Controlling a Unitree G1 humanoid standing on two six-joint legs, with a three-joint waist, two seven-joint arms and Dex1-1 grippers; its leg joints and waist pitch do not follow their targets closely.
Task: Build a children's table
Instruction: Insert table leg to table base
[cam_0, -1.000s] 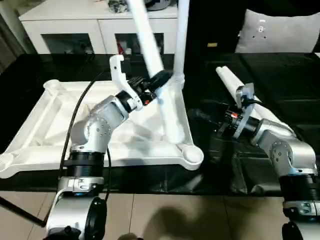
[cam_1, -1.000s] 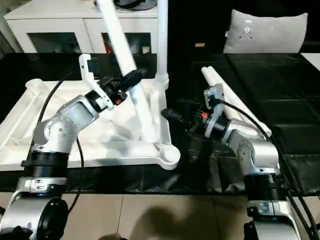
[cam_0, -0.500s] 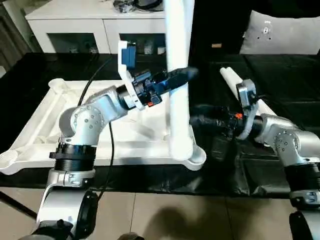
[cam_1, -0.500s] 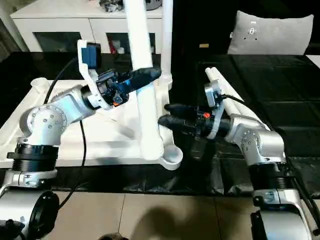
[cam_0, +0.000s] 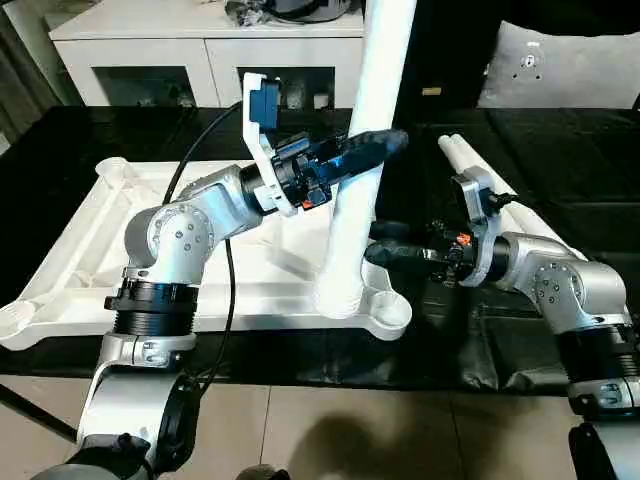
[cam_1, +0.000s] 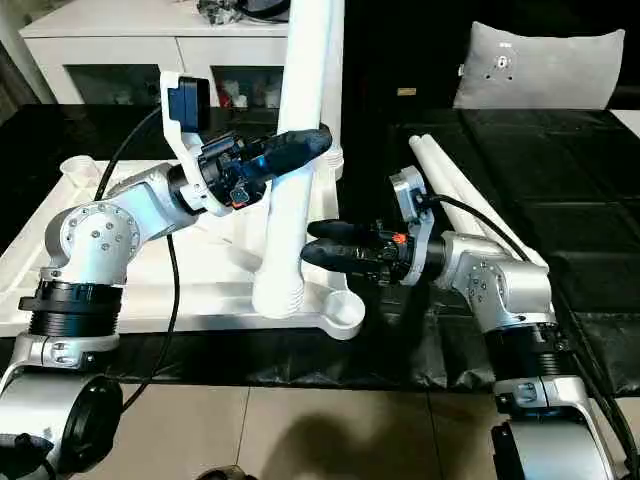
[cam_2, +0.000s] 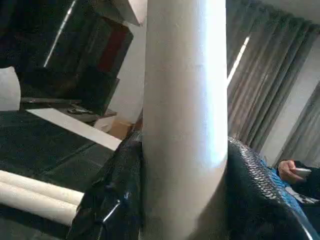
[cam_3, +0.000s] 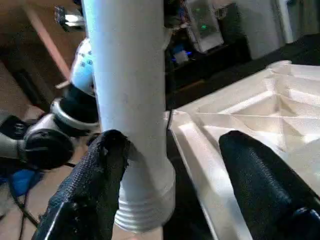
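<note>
The children's table top (cam_0: 90, 250) lies upside down, ribs up. My left gripper (cam_0: 385, 145) is shut on a white leg (cam_0: 365, 150), which stands nearly upright. Its black fingers (cam_2: 115, 200) press both sides of the tube. The leg's threaded lower end (cam_3: 142, 215) hangs over the rim just left of the front right corner socket (cam_0: 385, 310). My right gripper (cam_1: 318, 243) is open, with its fingertips just right of the leg's lower part. One touches the tube; the other stands apart. Another leg stands in the far right socket (cam_1: 330, 157).
Two spare legs (cam_1: 450, 175) lie on the black table cover to the right. A white cabinet with glass doors (cam_0: 150, 60) and a grey cushion (cam_0: 560, 65) stand behind. A person's hand (cam_2: 292, 170) shows in the left wrist view.
The left gripper swung the leg from leaning to nearly upright, bringing its lower end toward the front right corner. The right gripper reached left toward the leg, its fingers narrowing.
</note>
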